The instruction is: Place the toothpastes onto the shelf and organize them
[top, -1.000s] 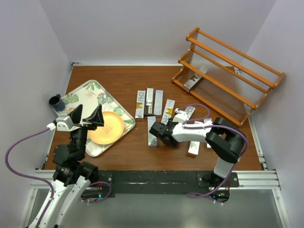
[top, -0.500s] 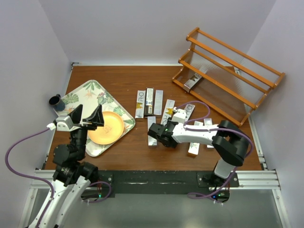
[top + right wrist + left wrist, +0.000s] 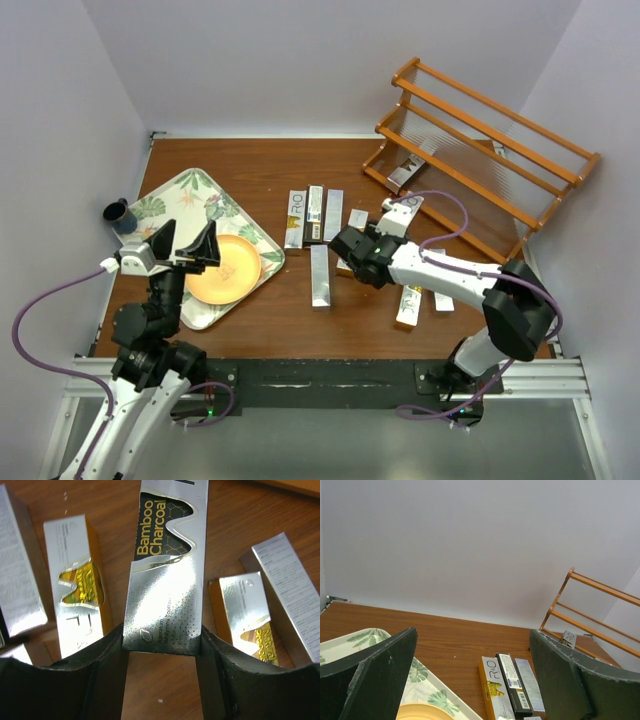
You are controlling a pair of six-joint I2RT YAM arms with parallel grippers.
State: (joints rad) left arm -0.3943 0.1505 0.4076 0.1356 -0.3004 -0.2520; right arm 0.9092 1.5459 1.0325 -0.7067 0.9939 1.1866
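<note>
My right gripper (image 3: 162, 645) is shut on the near end of a silver "Bamboo Charcoal" toothpaste carton (image 3: 167, 560), which looks raised a little above the cartons around it. In the top view this gripper (image 3: 355, 250) is at mid-table and hides part of the held carton. Three cartons (image 3: 315, 213) lie side by side beyond it, one (image 3: 320, 275) lies to its left, and two (image 3: 410, 303) lie to its right. The orange wooden shelf (image 3: 480, 160) stands at the far right with one carton (image 3: 405, 172) on its lowest tier. My left gripper (image 3: 182, 245) is open and empty above the tray.
A leaf-patterned tray (image 3: 170, 195) with an orange plate (image 3: 222, 268) lies at the left. A dark cup (image 3: 118, 213) stands at the table's left edge. Walls close in on three sides. The left wrist view shows the row of cartons (image 3: 512, 685) and the shelf (image 3: 590, 605).
My right gripper has moved away from the single lying carton, up and to the right toward the shelf, with a carton in its jaws. The left arm has not moved.
</note>
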